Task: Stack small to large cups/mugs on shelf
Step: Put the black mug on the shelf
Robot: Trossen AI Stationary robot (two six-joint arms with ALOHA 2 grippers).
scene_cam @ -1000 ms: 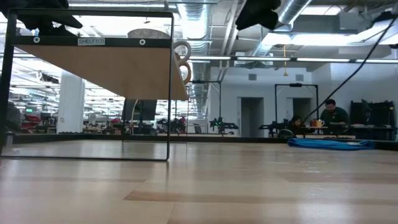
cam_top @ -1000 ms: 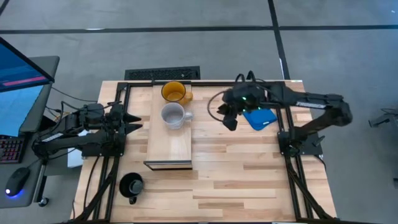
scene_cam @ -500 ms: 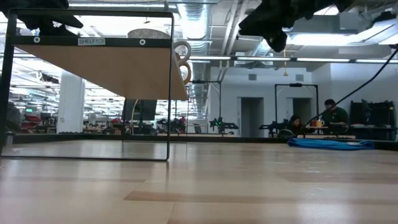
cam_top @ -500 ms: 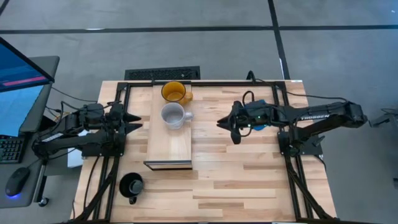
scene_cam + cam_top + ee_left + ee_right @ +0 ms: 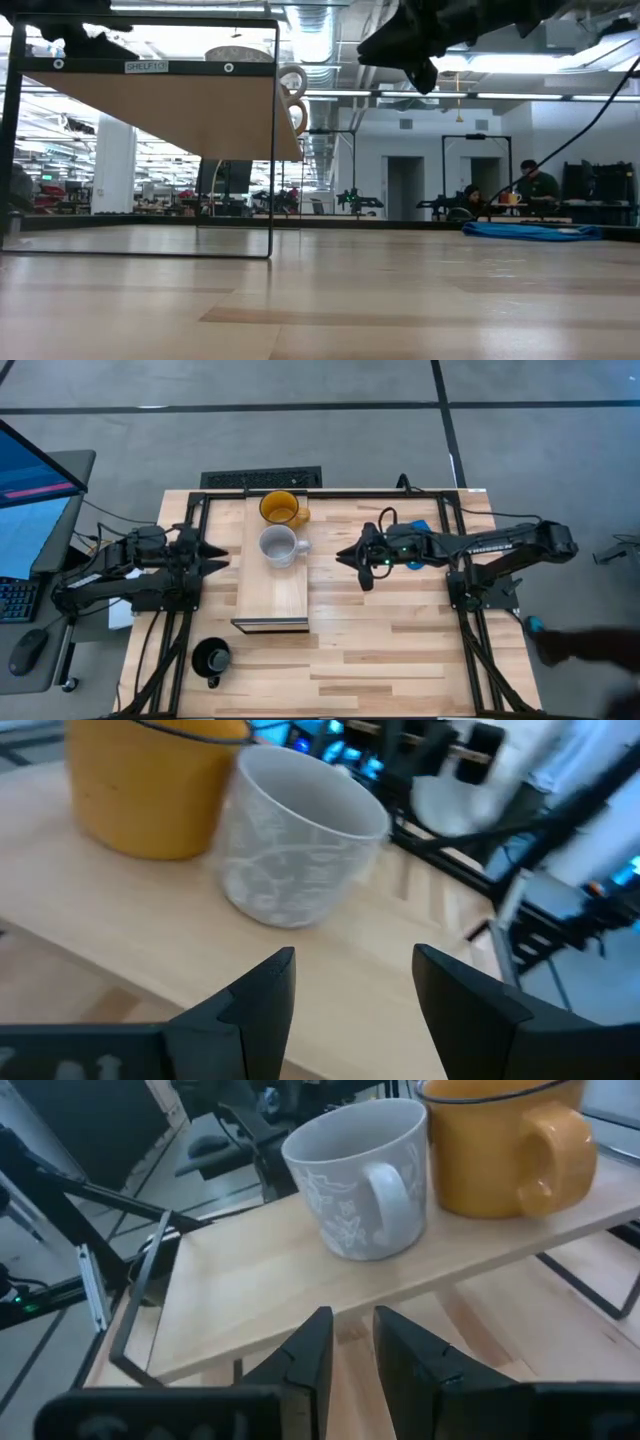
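The pale wood shelf (image 5: 272, 585) stands on the table's left half. On its far end stand the yellow-orange mug (image 5: 280, 508) and, just nearer, the white mug (image 5: 279, 546), both upright on their bases, handles toward the table's right. The black mug (image 5: 211, 658) stands on the tabletop near the front left corner. My left gripper (image 5: 218, 555) waits open at the shelf's left edge, level with the white mug (image 5: 295, 845). My right gripper (image 5: 342, 556) is empty, right of the shelf, pointing at the white mug (image 5: 360, 1180), its fingers a narrow gap apart.
A flat blue object (image 5: 530, 231) lies at the table's far right, mostly under my right arm in the high view. Black frame rails (image 5: 196, 610) run along both table sides. A dark blurred shape (image 5: 590, 645) shows on the floor right of the table. People sit in the room behind (image 5: 535, 185).
My right gripper has moved a little and come lower, between the blue object and the shelf. It has tipped from a downward slant to pointing nearly level at the shelf. The mugs and shelf have stayed put.
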